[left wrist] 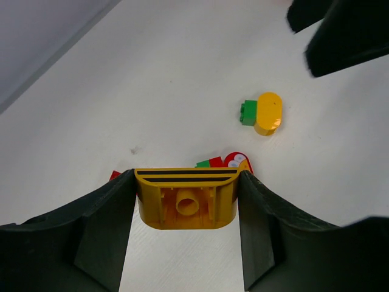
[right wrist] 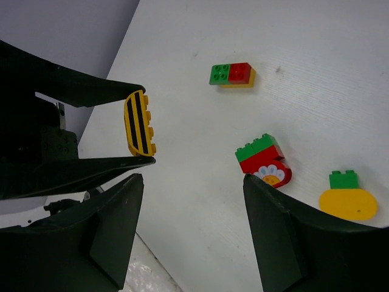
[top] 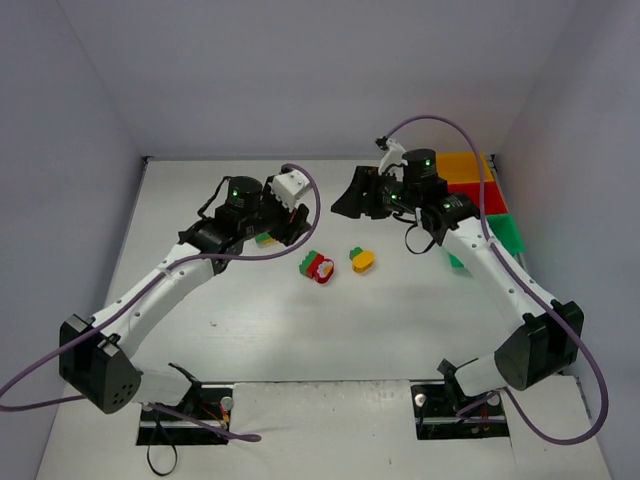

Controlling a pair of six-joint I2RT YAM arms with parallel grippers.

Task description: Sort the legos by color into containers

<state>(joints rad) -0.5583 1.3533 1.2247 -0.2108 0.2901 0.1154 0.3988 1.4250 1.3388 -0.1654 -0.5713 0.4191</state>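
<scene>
Legos lie on the white bench [top: 250, 330] in the top view: a red-green cluster [top: 318, 267] and a yellow-green piece [top: 362, 260], between the two arms. The yellow bin [top: 465, 165], red bin [top: 488, 198] and green bin [top: 505, 235] show in this view alone, at the right edge.

Left wrist: left pincer [left wrist: 185, 182] clamped on a glossy striped yellow brick [left wrist: 185, 204], its hollow underside showing.

Right wrist: right pincer [right wrist: 193, 182] apart, nothing between its fingers. Only here is a green-red-yellow stack [right wrist: 232, 75] seen whole.
</scene>
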